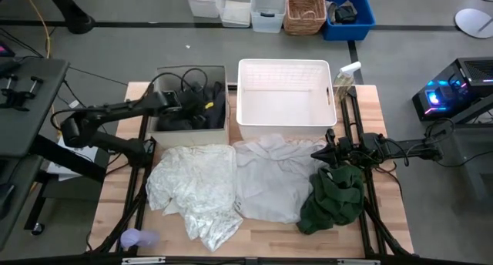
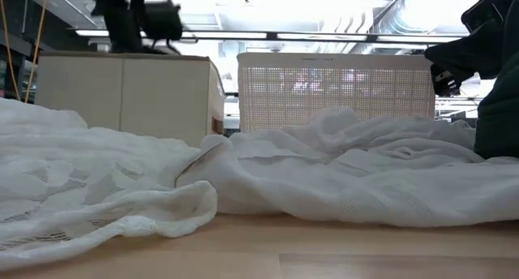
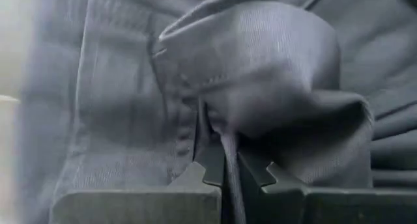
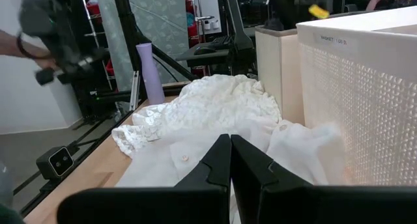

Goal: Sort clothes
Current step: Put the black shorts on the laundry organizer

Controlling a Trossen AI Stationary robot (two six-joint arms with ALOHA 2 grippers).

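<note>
Dark grey piece lies in the beige fabric box, bunched directly under and around the left pincer. Left pincer: fingers together, clamped on a fold of this dark grey cloth; the fold rises between the two fingertips in the left wrist view.

Dark green piece sits heaped on the counter just below the right pincer, touching it or nearly so; contact cannot be confirmed. Right pincer: fingers together, nothing seen between them in the right wrist view.

White shirt lies spread flat just beside the right pincer, toward the left arm, its edge meeting the green piece. Small buttons show on it in the right wrist view. Lace-patterned cream piece lies farther out, beyond the white shirt, crumpled, near the counter's front.

White plastic basket stands behind the white shirt, beside the beige box. Writing: a small printed label near the basket's top rim in the right wrist view, first word reading "BASKET"; the rest is too small to read.

Lilac bottle stands upright at the far end of the counter past the cream piece, seen from the right pincer.
</note>
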